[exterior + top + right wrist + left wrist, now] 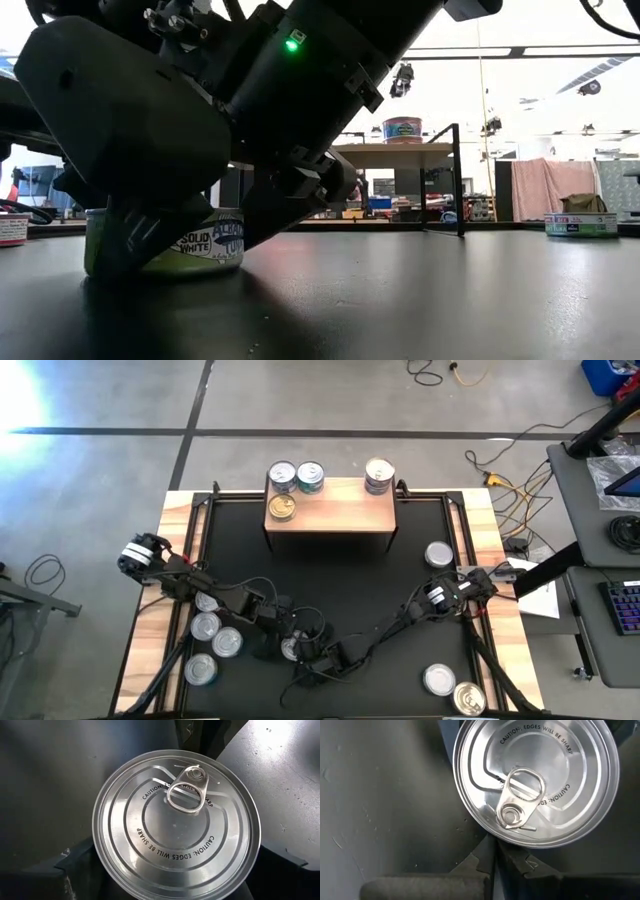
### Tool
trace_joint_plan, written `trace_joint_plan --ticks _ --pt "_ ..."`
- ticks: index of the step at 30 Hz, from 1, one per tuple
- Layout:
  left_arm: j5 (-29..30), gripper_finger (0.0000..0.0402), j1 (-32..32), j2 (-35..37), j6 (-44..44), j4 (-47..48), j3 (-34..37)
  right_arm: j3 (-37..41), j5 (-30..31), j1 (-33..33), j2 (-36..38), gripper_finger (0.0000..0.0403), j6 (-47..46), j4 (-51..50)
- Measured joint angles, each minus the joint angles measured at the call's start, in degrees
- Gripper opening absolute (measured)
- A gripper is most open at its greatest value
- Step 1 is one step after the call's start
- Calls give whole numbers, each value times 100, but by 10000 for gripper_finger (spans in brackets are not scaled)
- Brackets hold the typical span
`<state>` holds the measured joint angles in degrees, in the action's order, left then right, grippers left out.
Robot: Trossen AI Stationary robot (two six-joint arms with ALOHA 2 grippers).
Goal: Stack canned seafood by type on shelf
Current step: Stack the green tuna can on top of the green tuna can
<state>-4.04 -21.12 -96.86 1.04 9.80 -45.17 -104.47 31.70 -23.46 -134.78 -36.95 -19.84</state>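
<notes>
High view: black mat on the desk [150, 610], shelf [335, 515] at the far side with tins on top. Near centre, both arms meet over one tin [177, 825]: right tool [175, 870] spread around it, left tool [495, 865] pressed together beside it.

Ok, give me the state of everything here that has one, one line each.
Albacore tuna tin: upright on the black mat, sealed, pull tab flat.
Right claw: open, a finger on either side of that tin.
Left claw: shut, tips at the tin's edge.
Shelf: standing, tins on top.
Loose tins, left side: upright, sealed.
</notes>
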Motion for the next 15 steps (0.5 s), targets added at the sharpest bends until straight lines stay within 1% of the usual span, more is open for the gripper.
trace_joint_plan --ticks 4,6,8,10,12,15 --pt "83 0 7 44 250 0 0 -1 -12 0 7 368 -41 -41" --pt "291 0 18 121 303 58 -5 -8 -85 4 31 368 -79 -137" --pt "502 0 35 265 328 313 -9 -17 -201 26 85 368 -127 -266" --pt "729 0 75 574 454 688 58 -22 -347 64 155 368 -125 -405" --pt "832 0 82 969 616 1067 136 -22 -465 81 280 368 -125 -669" --pt "1088 0 61 1685 926 1562 250 -20 -423 112 523 368 -125 -848"
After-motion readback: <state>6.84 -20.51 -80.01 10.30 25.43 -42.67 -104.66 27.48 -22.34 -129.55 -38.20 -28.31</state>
